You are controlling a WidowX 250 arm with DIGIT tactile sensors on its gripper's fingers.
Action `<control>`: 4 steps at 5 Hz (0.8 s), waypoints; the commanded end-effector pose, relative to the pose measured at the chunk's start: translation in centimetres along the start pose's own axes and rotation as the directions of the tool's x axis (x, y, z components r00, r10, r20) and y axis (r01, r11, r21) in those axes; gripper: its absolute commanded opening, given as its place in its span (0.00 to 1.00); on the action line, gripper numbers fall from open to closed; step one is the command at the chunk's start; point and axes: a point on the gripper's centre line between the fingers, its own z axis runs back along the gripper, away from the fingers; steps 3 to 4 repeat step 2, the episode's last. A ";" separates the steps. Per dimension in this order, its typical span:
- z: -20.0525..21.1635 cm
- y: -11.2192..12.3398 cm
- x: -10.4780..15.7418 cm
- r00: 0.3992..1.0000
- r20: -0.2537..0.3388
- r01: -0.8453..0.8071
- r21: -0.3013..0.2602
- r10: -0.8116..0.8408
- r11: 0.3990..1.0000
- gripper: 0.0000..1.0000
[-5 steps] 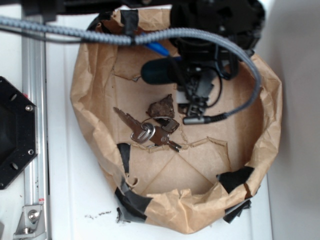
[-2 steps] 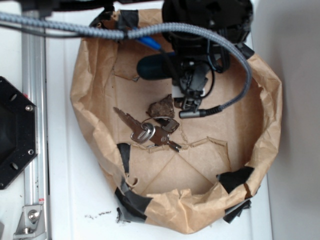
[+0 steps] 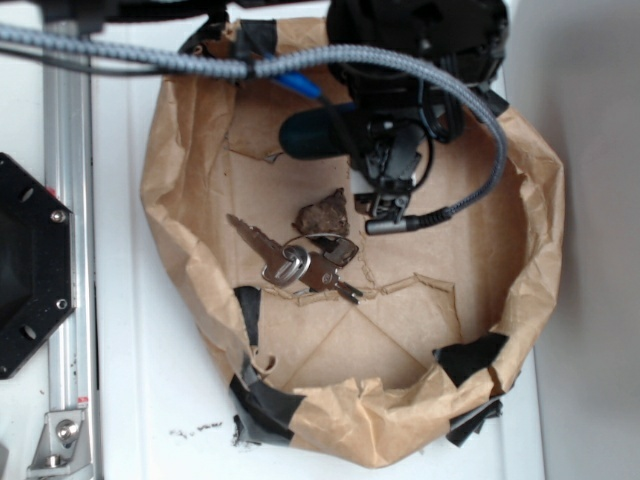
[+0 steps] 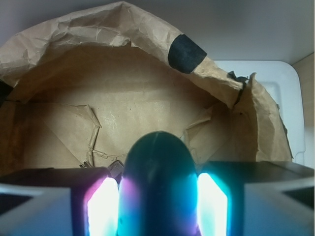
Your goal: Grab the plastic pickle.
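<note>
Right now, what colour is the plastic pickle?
Dark green; the plastic pickle shows best in the wrist view, between the hand's glowing fingers.

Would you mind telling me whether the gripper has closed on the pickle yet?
It looks shut on the pickle: in the wrist view both glowing fingers press against its sides, with no gap.

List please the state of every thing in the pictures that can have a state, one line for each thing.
Pickle: between the two fingers, with one rounded end sticking out past them.
Gripper: shut on the pickle, a finger at each side.
Keys: lying flat on the bag floor, untouched.
Brown chunk: resting on the floor beside the keys.
Paper bag: open at the top, its rim rolled down and taped.
</note>
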 end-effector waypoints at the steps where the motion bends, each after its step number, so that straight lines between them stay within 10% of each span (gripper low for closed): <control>1: 1.0 0.0 -0.3 0.998 0.057 -0.027 0.004 0.026 1.000 0.00; 4: 0.7 -0.4 0.1 0.999 0.036 0.017 0.054 -0.019 0.998 0.00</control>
